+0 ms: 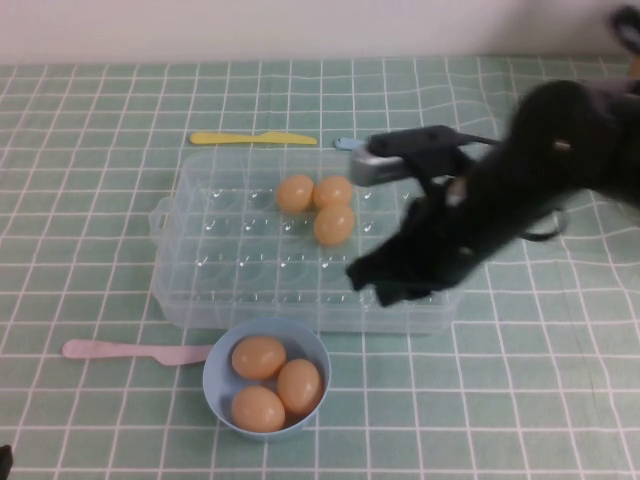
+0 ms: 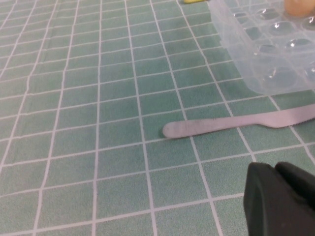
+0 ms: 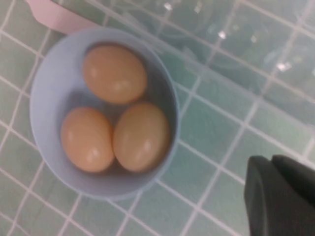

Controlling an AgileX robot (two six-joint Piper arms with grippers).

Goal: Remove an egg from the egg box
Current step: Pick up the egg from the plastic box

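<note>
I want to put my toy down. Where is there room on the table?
Bare cloth lies left of the egg box, past the pink knife, where the left gripper sits. Also right of the blue bowl. It is crowded where the right gripper hangs over the box's right side.

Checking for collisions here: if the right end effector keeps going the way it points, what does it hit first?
Probably the near wall of the egg box; the right end effector hovers over it, aimed toward the light-blue bowl beyond. Its height is unclear.
</note>
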